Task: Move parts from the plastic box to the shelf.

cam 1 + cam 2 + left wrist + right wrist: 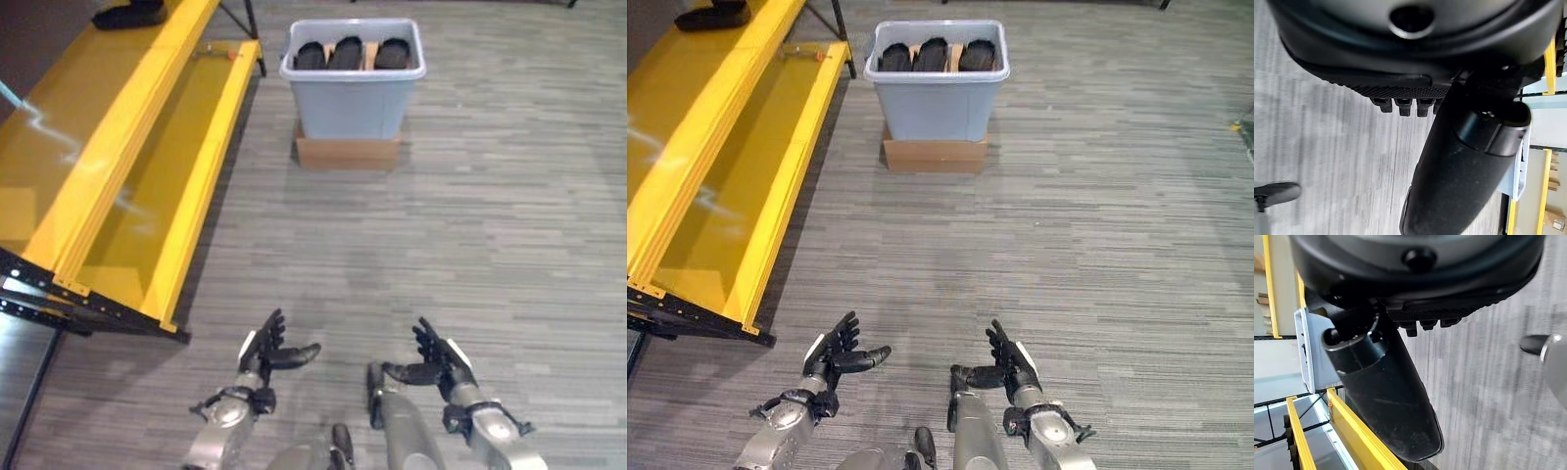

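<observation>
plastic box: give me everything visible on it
The plastic box is a pale grey-blue tub with a rolled rim and walls tapering downward, lid off, upright. It sits on a flat brown cardboard base on the grey floor, just right of the far part of the yellow shelf. Three black parts stand side by side inside, tops near the rim. Neither hand touches it.

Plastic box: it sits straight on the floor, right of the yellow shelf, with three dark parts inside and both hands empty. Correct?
Not quite. The left eye view shows the plastic box standing on a flat cardboard box, not on the floor. The rest holds: right of the yellow shelf, three dark parts inside, left hand and right hand empty.
</observation>
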Motion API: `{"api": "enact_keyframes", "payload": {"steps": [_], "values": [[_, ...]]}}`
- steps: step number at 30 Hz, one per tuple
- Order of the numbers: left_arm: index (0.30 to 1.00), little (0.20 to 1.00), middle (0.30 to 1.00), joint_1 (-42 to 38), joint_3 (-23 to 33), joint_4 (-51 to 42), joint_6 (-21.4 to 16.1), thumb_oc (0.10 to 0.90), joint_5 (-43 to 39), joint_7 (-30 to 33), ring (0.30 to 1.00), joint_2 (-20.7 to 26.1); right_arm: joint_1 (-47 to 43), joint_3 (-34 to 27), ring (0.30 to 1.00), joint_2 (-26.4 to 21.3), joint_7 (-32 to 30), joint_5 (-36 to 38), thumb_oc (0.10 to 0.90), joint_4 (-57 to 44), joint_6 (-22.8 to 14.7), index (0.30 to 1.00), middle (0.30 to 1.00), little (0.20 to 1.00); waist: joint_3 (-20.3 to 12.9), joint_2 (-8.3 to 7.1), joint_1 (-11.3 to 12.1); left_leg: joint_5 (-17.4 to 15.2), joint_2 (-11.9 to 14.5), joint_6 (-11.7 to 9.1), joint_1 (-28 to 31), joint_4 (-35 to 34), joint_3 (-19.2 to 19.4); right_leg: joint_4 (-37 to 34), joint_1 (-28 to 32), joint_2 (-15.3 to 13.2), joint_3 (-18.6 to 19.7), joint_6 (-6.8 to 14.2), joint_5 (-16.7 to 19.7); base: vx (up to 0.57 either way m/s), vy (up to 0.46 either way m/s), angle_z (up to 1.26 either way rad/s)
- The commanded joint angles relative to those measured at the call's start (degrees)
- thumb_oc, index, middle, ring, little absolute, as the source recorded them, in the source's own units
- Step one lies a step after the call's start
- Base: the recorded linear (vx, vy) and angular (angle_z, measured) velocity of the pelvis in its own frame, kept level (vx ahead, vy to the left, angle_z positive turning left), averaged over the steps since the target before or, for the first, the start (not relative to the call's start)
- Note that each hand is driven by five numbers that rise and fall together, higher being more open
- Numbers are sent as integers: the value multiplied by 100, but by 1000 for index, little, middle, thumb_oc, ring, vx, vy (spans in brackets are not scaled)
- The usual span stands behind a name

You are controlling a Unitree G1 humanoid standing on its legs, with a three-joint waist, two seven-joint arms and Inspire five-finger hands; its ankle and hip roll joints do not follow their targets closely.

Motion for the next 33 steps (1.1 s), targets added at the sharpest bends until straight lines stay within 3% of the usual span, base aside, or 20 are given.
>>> {"api": "enact_keyframes", "payload": {"steps": [1,2,5,6,7,9,10,11,12,14,15,18,25,27,28,29,30,33], "values": [[1000,1000,1000,-119,108,-726,-592,900,-329,14,1000,130,-212,-87,1000,-92,38,185,900,-332,-588,1000,1000,1000,-701,-169,102,797,1246,-991,708,629,-161,-557,388,95,184,574,55,168,-144,8],[1000,1000,1000,-120,108,-726,-592,900,-330,14,1000,133,-212,-87,1000,-89,38,185,900,-332,-588,1000,1000,1000,-712,-181,100,814,1234,-989,693,623,-164,-579,382,85,187,573,75,133,-146,5],[1000,1000,1000,34,155,-831,-567,900,-356,-33,1000,204,-206,-160,1000,-221,38,132,900,-371,-632,1000,1000,1000,-622,-389,312,1786,1372,-1072,-136,2243,-311,-1004,971,263,177,303,-136,211,-227,-49],[1000,1000,1000,52,144,-851,-557,900,-358,-39,1000,218,-195,-174,1000,-228,14,149,900,-339,-636,1000,1000,1000,-572,-422,342,1760,1417,-1033,-357,2324,-291,-1004,1044,254,192,268,-196,251,-206,-30],[1000,1000,1000,56,130,-849,-529,900,-369,-33,1000,231,-139,-205,1000,-221,-49,225,900,-330,-635,1000,1000,1000,-459,-494,407,1526,1461,-924,-773,2247,-239,-1004,1206,255,240,219,-327,172,-106,-35],[1000,1000,1000,67,123,-843,-526,900,-366,-16,1000,259,-98,-254,1000,-216,-77,239,900,-317,-642,1000,1000,1000,-403,-590,465,1221,1390,-810,-1296,1851,-217,-1015,1350,203,285,238,-442,197,-27,-8],[1000,1000,1000,83,114,-821,-552,900,-387,1,1000,295,-83,-260,1000,-218,-88,228,900,-268,-659,1000,1000,1000,-323,-619,519,1139,1449,-811,-1596,1262,-197,-985,1480,215,344,241,-567,233,56,1],[1000,1000,1000,81,105,-803,-553,900,-363,18,1000,299,-75,-255,1000,-220,-94,193,900,-245,-663,1000,1000,1000,-309,-599,553,1449,1482,-863,-1753,724,-248,-1016,1556,256,359,241,-594,332,126,-26],[1000,1000,1000,89,114,-773,-547,900,-307,23,1000,301,-101,-220,1000,-210,-104,145,900,-182,-652,1000,1000,1000,-274,-509,661,2014,1524,-980,-1839,-94,-404,-1051,1771,375,422,249,-706,321,132,-46],[1000,1000,1000,108,146,-786,-547,900,-264,-3,1000,325,-175,-172,1000,-224,-65,103,900,-155,-640,1000,1000,1000,-330,-407,797,2482,1427,-1045,-1980,-883,-722,-1197,2077,508,566,261,-835,441,194,-53],[1000,1000,1000,143,165,-804,-542,900,-261,-22,1000,334,-157,-176,1000,-225,-19,77,900,-161,-618,1000,1000,1000,-371,-394,810,2523,1392,-1046,-1923,-914,-780,-1206,2158,527,634,272,-884,566,273,-43],[1000,1000,1000,212,171,-849,-562,900,-234,-48,1000,419,-89,-135,1000,-141,75,68,900,-152,-557,1000,1000,1000,-525,-428,829,2379,1189,-902,-1796,-773,-948,-1168,2432,414,876,326,-1038,389,210,-91],[1000,1000,1000,180,132,-919,-561,900,-214,-66,1000,516,-92,-106,1000,-44,178,58,900,-220,-508,1000,1000,1000,-711,-572,806,1794,790,-671,-2019,-49,-730,-1249,2650,53,1033,537,-1079,240,161,-15],[1000,1000,1000,132,94,-935,-548,900,-158,-44,1000,540,-145,-54,1000,30,184,33,900,-203,-502,1000,1000,1000,-726,-597,802,1509,624,-508,-1924,86,-685,-612,2396,-115,1074,703,-803,206,186,-1],[1000,1000,1000,95,86,-955,-546,900,-145,-15,1000,549,-194,-32,1000,44,186,4,900,-194,-509,1000,1000,1000,-699,-588,792,1437,575,-446,-1867,84,-667,-205,2174,-169,1117,788,-449,80,103,-1],[1000,1000,1000,94,86,-955,-546,900,-145,-15,1000,548,-196,-32,1000,42,186,4,900,-193,-510,1000,1000,1000,-714,-579,796,1451,586,-448,-1883,74,-667,-212,2154,-158,1120,786,-433,117,165,4],[1000,1000,1000,32,83,-970,-547,900,-118,31,1000,589,-241,8,1000,67,191,-14,900,-237,-509,1000,1000,1000,-597,-517,737,1332,533,-347,-1716,77,-620,649,1751,-200,1074,861,77,140,170,10],[1000,1000,1000,15,77,-960,-530,900,-66,19,1000,618,-223,50,1000,116,193,-77,900,-220,-504,1000,1000,1000,-441,-395,676,1151,499,-256,-1353,30,-509,1095,1269,-268,898,803,134,178,155,10]]}}
